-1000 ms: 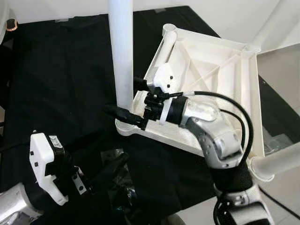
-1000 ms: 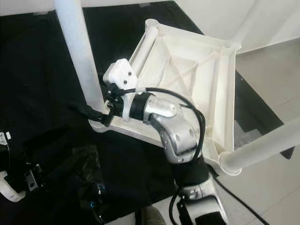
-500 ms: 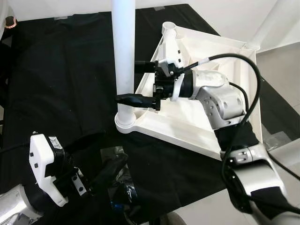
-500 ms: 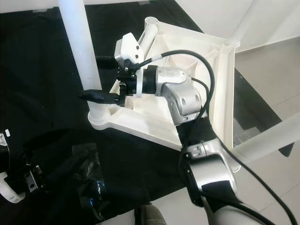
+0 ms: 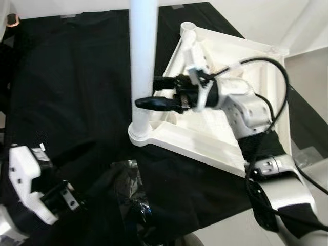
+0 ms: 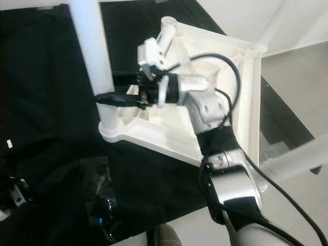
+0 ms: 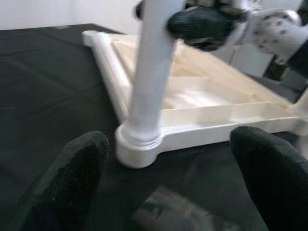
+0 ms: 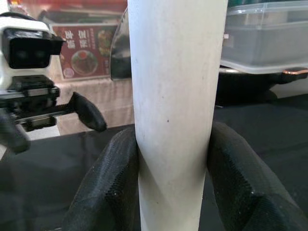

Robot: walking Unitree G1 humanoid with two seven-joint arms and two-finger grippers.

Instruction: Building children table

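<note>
The white children's table top (image 5: 246, 66) lies upside down on a black cloth (image 5: 66, 77). A white leg (image 5: 142, 61) stands upright in its near left corner socket (image 5: 139, 134). My right gripper (image 5: 147, 93) is shut on this leg a little above the socket. Its fingers (image 8: 108, 187) press the leg (image 8: 173, 96) from both sides. Low on the left, my left gripper (image 7: 175, 175) is open with nothing between its fingers (image 7: 79, 178), and it points at the base of the leg (image 7: 137, 144).
Two more white legs stand in the table's right corners, one far (image 5: 302, 25) and one near (image 6: 297, 154). The far left corner socket (image 5: 187, 26) is open. A crumpled clear plastic bag (image 5: 130, 195) lies on the cloth near me. Pale floor (image 5: 307, 77) lies to the right.
My right gripper rose from the foot of the leg and shut on the leg higher up. My left arm moved to the left.
</note>
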